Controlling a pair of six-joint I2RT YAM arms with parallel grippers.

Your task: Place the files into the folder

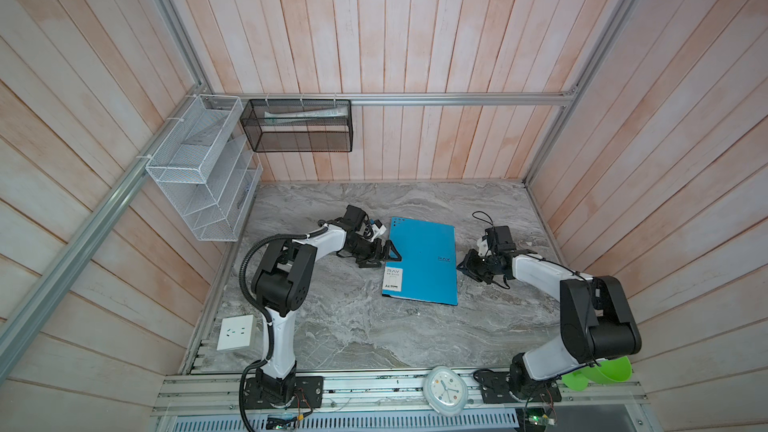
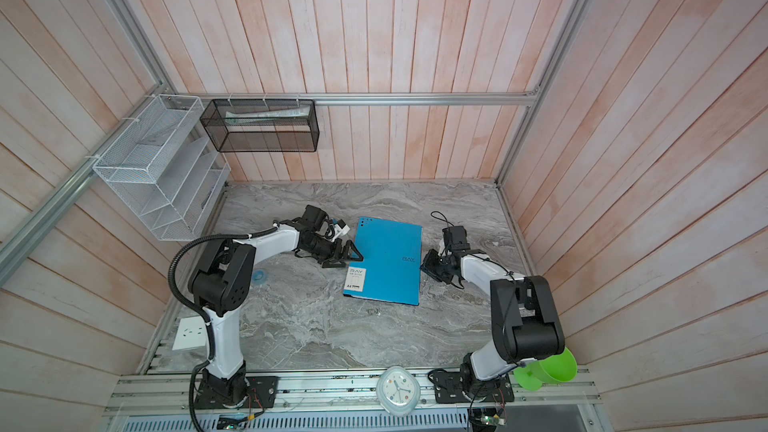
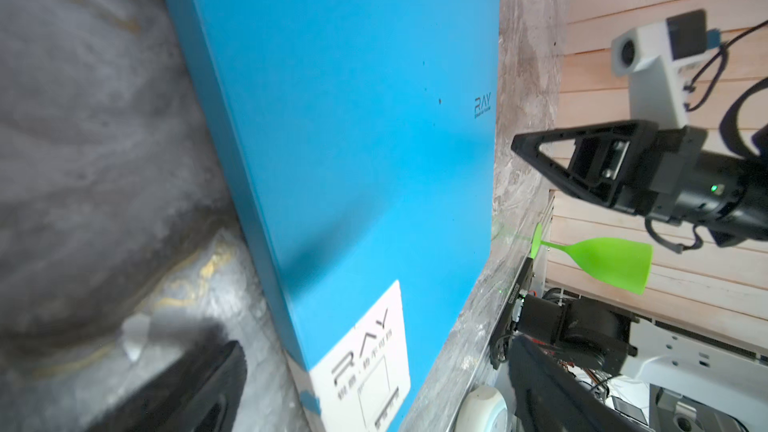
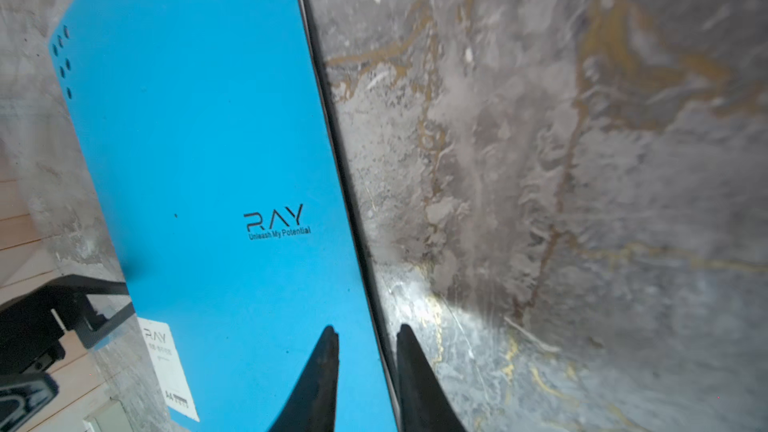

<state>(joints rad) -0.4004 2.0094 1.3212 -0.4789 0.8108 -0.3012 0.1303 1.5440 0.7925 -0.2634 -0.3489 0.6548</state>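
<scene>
The folder [image 1: 422, 263] [image 2: 386, 261] lies shut and flat on the marble table, blue cover up, with a white "RAY" label [image 1: 392, 278] at its near left corner. My left gripper [image 1: 382, 258] [image 3: 365, 388] stands wide open at the folder's left edge, and its jaws hold nothing. My right gripper [image 1: 467, 265] [image 4: 368, 330] hovers at the folder's right edge [image 4: 332, 139]. Its jaws stand a narrow gap apart, one fingertip over the cover and one over the table, and grip nothing. The files are hidden or out of view.
A white wire-mesh rack [image 1: 199, 168] and a black mesh basket [image 1: 297, 126] hang on the back left walls. A wall socket [image 1: 237, 332], a clock [image 1: 444, 390] and a green cup [image 1: 602, 374] sit along the front edge. Wooden walls close three sides.
</scene>
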